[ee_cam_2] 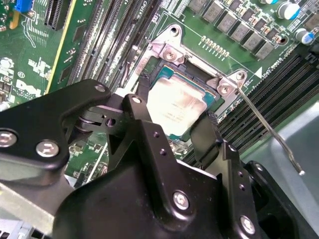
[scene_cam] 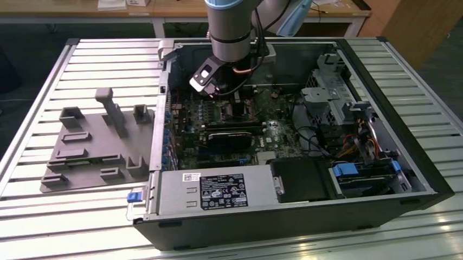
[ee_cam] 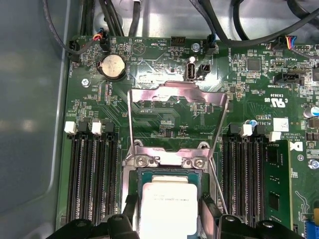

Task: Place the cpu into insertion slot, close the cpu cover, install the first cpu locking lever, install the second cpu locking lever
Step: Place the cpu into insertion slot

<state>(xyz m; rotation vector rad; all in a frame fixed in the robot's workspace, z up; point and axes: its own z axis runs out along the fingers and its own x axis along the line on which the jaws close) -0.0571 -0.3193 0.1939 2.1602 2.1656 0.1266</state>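
The cpu (ee_cam: pixel 167 201), a flat square chip with a pale metal top, lies within the insertion slot (ee_cam: pixel 167 160), whose shiny rim and screws show at one end. My gripper (ee_cam: pixel 168 208) straddles the chip, its black fingers (ee_cam: pixel 130 208) open at two opposite edges. In the second wrist view the cpu (ee_cam_2: pixel 177 104) sits between the same fingers (ee_cam_2: pixel 205 132) of the gripper (ee_cam_2: pixel 174 107), beside the slot's rim (ee_cam_2: pixel 169 50). The cpu cover (ee_cam: pixel 177 94) stands swung up and open. A thin wire locking lever (ee_cam_2: pixel 269 132) sticks out free. In the exterior view the gripper (scene_cam: pixel 227 97) reaches down into the computer case (scene_cam: pixel 405 179).
Black memory slots (ee_cam: pixel 92 164) flank the socket on both sides. Cables (ee_cam: pixel 239 20) run along the board's edge. The case holds a power supply (scene_cam: pixel 213 192), a black card (scene_cam: pixel 231 138) and drive bays (scene_cam: pixel 361 173). A grey moulded fixture (scene_cam: pixel 94 146) lies on the slatted table at the exterior view's left.
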